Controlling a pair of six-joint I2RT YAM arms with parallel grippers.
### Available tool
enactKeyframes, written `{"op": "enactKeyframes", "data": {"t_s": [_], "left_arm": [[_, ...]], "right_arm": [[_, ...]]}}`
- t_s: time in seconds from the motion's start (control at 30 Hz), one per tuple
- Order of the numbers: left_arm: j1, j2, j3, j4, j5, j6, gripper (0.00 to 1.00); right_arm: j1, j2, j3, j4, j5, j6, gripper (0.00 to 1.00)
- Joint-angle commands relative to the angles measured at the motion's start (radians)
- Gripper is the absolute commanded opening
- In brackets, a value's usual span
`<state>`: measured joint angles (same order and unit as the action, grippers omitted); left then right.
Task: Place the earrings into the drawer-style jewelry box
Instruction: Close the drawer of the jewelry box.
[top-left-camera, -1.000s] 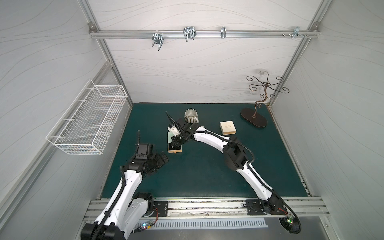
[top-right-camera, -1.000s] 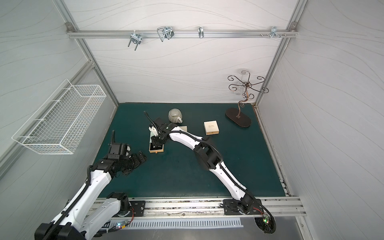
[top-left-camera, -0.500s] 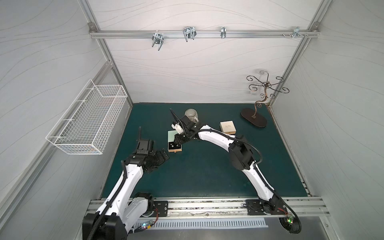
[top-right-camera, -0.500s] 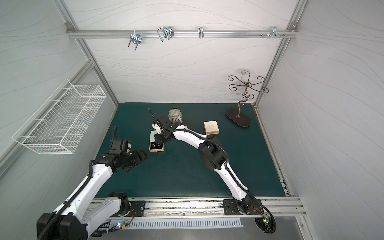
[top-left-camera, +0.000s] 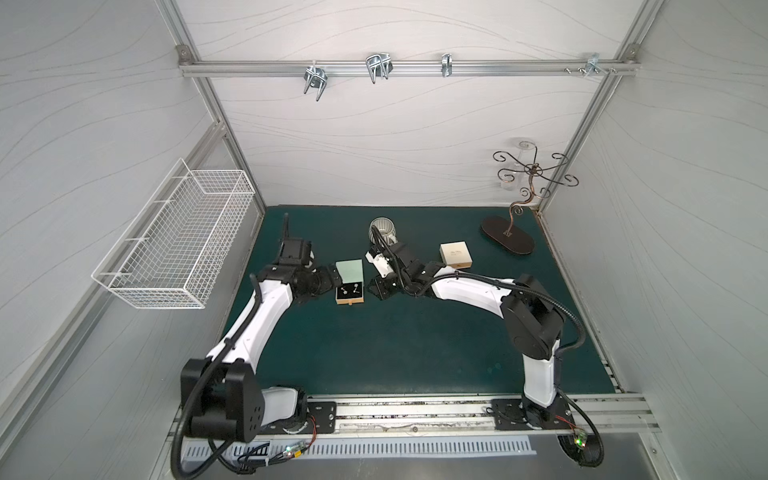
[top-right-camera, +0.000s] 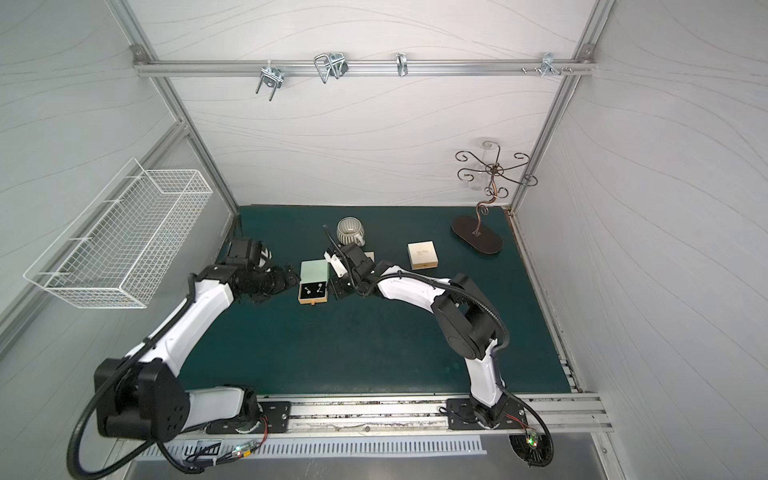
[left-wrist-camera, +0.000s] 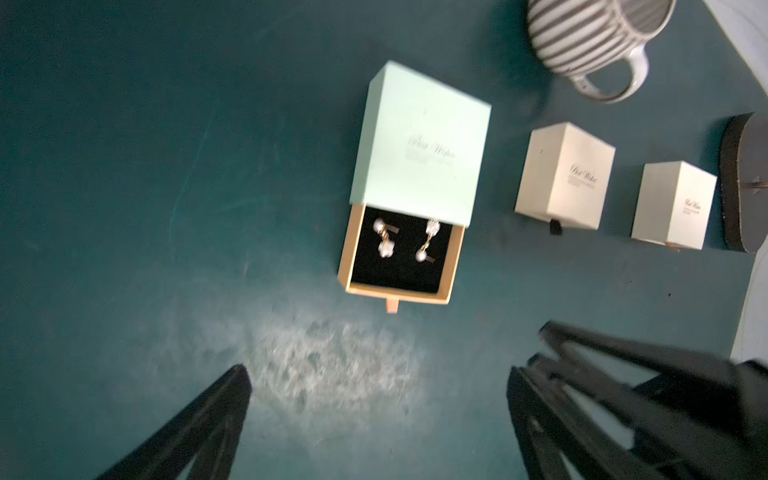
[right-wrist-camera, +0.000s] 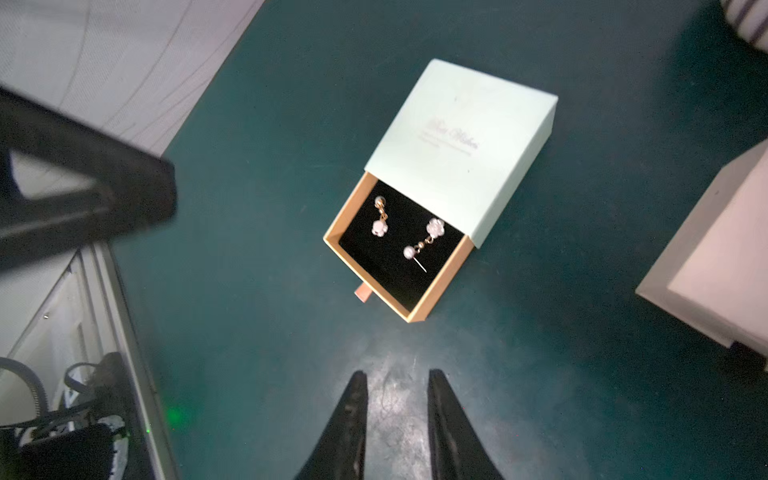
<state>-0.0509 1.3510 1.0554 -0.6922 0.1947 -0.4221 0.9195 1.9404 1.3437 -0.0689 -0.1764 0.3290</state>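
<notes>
The drawer-style jewelry box (top-left-camera: 350, 269) (top-right-camera: 314, 272) has a mint-green sleeve (left-wrist-camera: 419, 145) (right-wrist-camera: 461, 145) and a tan drawer pulled out toward the front. On the drawer's black lining lie two earrings (left-wrist-camera: 384, 239) (right-wrist-camera: 428, 237) with pale flower-shaped heads and thin posts. My left gripper (top-left-camera: 326, 284) (left-wrist-camera: 378, 370) is open wide, low over the mat just left of the drawer. My right gripper (top-left-camera: 380, 291) (right-wrist-camera: 397, 374) is just right of the drawer. Its jaws stand a narrow gap apart, with only mat between them.
A striped mug (top-left-camera: 382, 230) stands behind the box. Two cream boxes (left-wrist-camera: 565, 174) (left-wrist-camera: 675, 203) sit to its right, and my right arm covers the nearer one in both top views. A dark jewellery stand (top-left-camera: 507, 239) is at the back right. A wire basket (top-left-camera: 174, 237) hangs on the left wall.
My right gripper has drawn back from above the drawer to its right side, and its jaws have parted slightly. My left arm has reached forward to the drawer's left side.
</notes>
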Motion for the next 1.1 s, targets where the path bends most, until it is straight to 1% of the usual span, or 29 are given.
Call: {"op": "enactKeyframes", "data": {"t_s": [0.0,0.13,0.23,0.33,0.43,0.57,0.67,0.73,0.8,0.9,1.07], "left_arm": [[0.017,0.119,0.141,-0.005,-0.011,0.099,0.99],[0.023,0.303,0.31,-0.084,0.016,0.168,0.99],[0.023,0.408,0.402,-0.101,0.053,0.197,0.99],[0.023,0.483,0.462,-0.086,0.105,0.203,0.99],[0.023,0.536,0.5,-0.046,0.163,0.204,0.99],[0.023,0.615,0.576,-0.05,0.181,0.206,0.99],[0.02,0.679,0.635,-0.079,0.155,0.2,0.98],[0.014,0.709,0.668,-0.111,0.101,0.21,0.98],[0.004,0.731,0.694,-0.145,0.017,0.218,0.97],[-0.004,0.753,0.706,-0.159,-0.05,0.222,0.96],[-0.007,0.8,0.724,-0.171,-0.075,0.213,0.95]], "right_arm": [[0.012,-0.042,-0.113,0.28,-0.001,0.086,0.27],[0.047,-0.023,-0.187,0.442,0.031,0.131,0.26],[0.074,0.012,-0.208,0.526,0.057,0.157,0.26],[0.083,0.054,-0.219,0.591,0.077,0.201,0.25],[0.088,0.087,-0.214,0.606,0.095,0.213,0.24],[0.094,0.113,-0.215,0.632,0.12,0.22,0.24],[0.096,0.135,-0.212,0.651,0.127,0.233,0.24],[0.097,0.145,-0.21,0.66,0.129,0.234,0.23],[0.103,0.152,-0.209,0.668,0.136,0.232,0.23],[0.109,0.166,-0.201,0.666,0.142,0.229,0.23],[0.12,0.188,-0.192,0.664,0.142,0.229,0.22]]}}
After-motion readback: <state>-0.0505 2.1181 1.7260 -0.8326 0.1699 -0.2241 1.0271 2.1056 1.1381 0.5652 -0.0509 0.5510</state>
